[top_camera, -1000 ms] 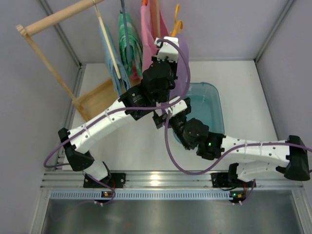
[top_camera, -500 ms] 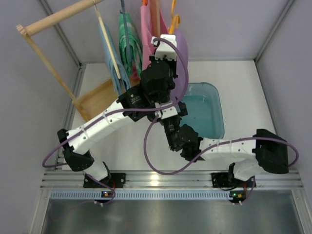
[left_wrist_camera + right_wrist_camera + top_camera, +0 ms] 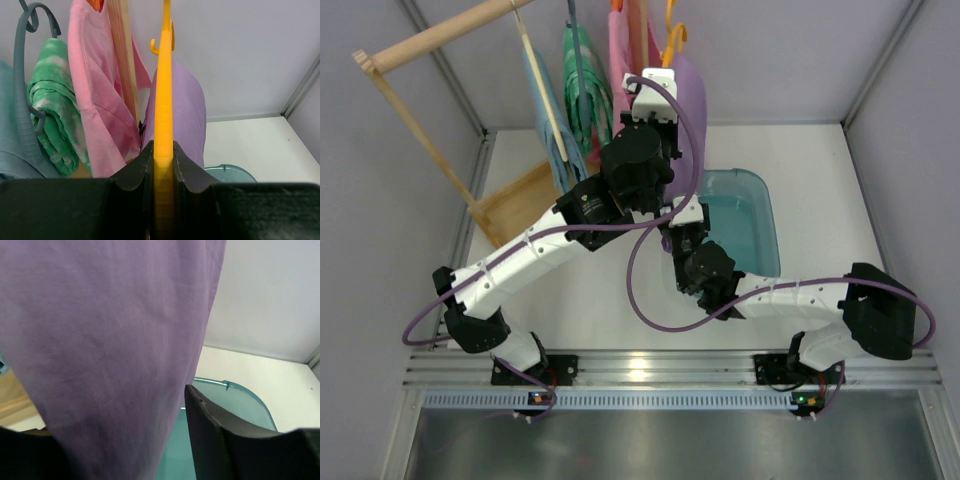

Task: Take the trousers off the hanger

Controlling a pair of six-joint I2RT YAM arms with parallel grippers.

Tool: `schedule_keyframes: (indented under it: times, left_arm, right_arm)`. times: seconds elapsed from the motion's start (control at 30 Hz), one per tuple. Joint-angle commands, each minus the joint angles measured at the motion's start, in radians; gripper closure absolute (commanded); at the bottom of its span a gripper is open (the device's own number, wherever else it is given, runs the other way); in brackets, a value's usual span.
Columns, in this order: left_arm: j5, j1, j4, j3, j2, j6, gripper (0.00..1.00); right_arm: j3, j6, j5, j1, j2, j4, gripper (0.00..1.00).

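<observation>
The orange-yellow hanger (image 3: pixel 163 85) hangs edge-on at the back, its hook (image 3: pixel 672 20) at the top of the overhead view. The lilac trousers (image 3: pixel 688 110) drape over it and hang on its right side (image 3: pixel 187 110). My left gripper (image 3: pixel 650 92) (image 3: pixel 163 150) is shut on the hanger's frame. My right gripper (image 3: pixel 682 212) (image 3: pixel 120 407) is open at the trousers' lower part. The purple cloth (image 3: pixel 110 340) hangs between its jaws. One finger (image 3: pixel 215 435) shows just right of the cloth; the other is partly hidden behind it.
A teal plastic bin (image 3: pixel 755 215) sits on the table below the trousers. A pink garment (image 3: pixel 95 100), a green one (image 3: pixel 52 100), a light blue one (image 3: pixel 545 110), a dark blue-grey hanger (image 3: pixel 20 75) and a pale wooden hanger (image 3: pixel 122 50) hang left. A wooden rack (image 3: pixel 430 40) stands far left.
My left gripper has carried the hanger and trousers a little up and back. My right arm has swung in, bringing its gripper to the trousers' lower part.
</observation>
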Motion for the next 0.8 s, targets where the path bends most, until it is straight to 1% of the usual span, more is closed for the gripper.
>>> schedule_keyframes:
  times: [0.0,0.07,0.13,0.2,0.23,0.27,0.47,0.5,0.53,0.63,0.77]
  left_arm:
    - [-0.005,-0.004,0.15,0.063,-0.081,0.015,1.0]
    - [0.001,-0.005,0.15,0.063,-0.083,0.006,1.0]
    - [0.001,-0.005,0.148,0.066,-0.089,0.008,1.0]
    - [0.001,-0.004,0.15,0.061,-0.094,0.011,1.0]
    - [-0.001,-0.005,0.15,0.057,-0.095,0.018,1.0]
    - [-0.002,-0.004,0.15,0.053,-0.098,0.023,1.0]
    - [-0.002,-0.004,0.172,-0.005,-0.107,0.081,1.0]
    - [-0.011,-0.004,0.171,-0.011,-0.106,0.09,1.0]
    - [-0.03,-0.002,0.206,-0.023,-0.1,0.113,1.0]
    - [-0.05,-0.002,0.243,-0.052,-0.097,0.152,1.0]
    - [-0.048,0.009,0.239,-0.089,-0.101,0.137,1.0]
  right_arm:
    - [-0.011,0.077,-0.01,-0.016,-0.067,-0.033,0.5]
    - [-0.016,0.091,-0.017,-0.039,-0.076,-0.054,0.52]
    - [-0.025,0.111,-0.032,-0.063,-0.088,-0.075,0.59]
    - [-0.031,0.128,-0.045,-0.079,-0.105,-0.089,0.74]
    - [-0.033,0.13,-0.046,-0.092,-0.113,-0.093,0.84]
    - [-0.034,0.131,-0.048,-0.097,-0.122,-0.095,1.0]
    - [-0.056,0.112,-0.066,-0.128,-0.246,-0.152,1.0]
    - [-0.063,0.11,-0.056,-0.129,-0.295,-0.156,1.0]
    - [-0.066,0.108,-0.051,-0.141,-0.32,-0.167,1.0]
    - [-0.072,0.133,-0.039,-0.177,-0.435,-0.248,1.0]
    - [-0.095,0.209,-0.043,-0.246,-0.605,-0.359,1.0]
